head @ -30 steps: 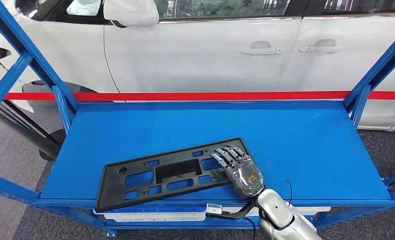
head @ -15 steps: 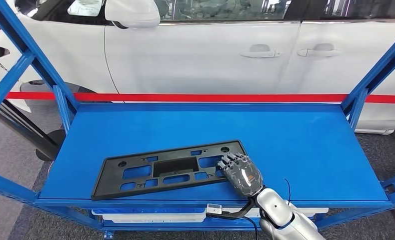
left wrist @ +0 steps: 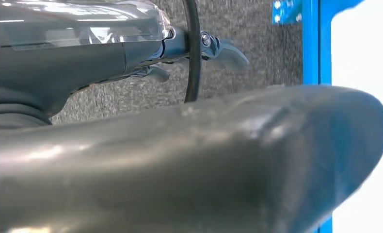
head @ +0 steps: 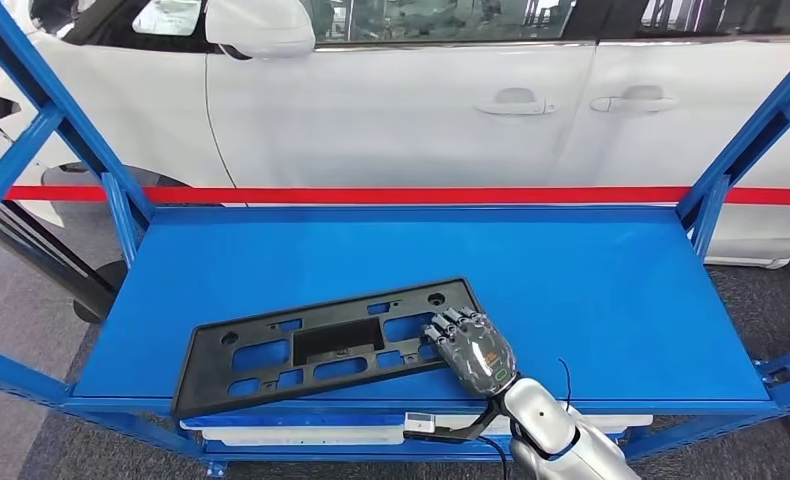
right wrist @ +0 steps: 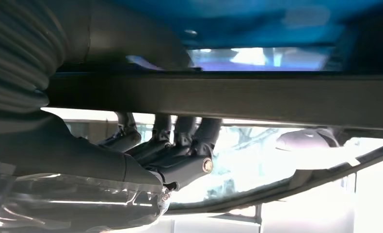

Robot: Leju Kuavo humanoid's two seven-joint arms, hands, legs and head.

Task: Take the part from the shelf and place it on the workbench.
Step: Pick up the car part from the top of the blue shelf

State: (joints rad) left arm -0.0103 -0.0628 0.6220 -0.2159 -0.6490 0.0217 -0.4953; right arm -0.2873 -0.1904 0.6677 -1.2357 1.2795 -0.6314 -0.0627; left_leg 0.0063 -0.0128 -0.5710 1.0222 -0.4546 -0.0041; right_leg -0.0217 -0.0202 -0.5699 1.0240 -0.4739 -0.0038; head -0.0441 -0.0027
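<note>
Head view looks down on a blue shelf (head: 591, 290) with a flat black part (head: 321, 345) lying on its near half. The part is a long rectangular plate with several cut-outs and a few round holes, and it lies askew: its left end reaches the shelf's front edge and slightly overhangs it, while its right end sits further back. The right hand (head: 469, 348) comes in from below on a silver arm (head: 551, 435) and grips the part at its right end, fingers (head: 455, 322) curled over the top face (the thumb is hidden beneath).

Right wrist view, turned on its side, shows the right hand (right wrist: 170, 155) close up with its dark fingers (right wrist: 184, 131) wrapped against the part's (right wrist: 228, 97) dark edge, so the hand is clamped on it.

Left wrist view shows the left hand (left wrist: 180, 170) as a large blurred grey mass, with a blue post (left wrist: 318, 43) and grey carpet (left wrist: 257, 29) beyond it; whether its fingers are spread or closed I cannot tell.

Behind the shelf runs a red bar (head: 421, 194), and past that stands a white car (head: 421, 110) with two door handles and a side mirror. Blue diagonal braces (head: 41, 110) frame both ends of the shelf.
</note>
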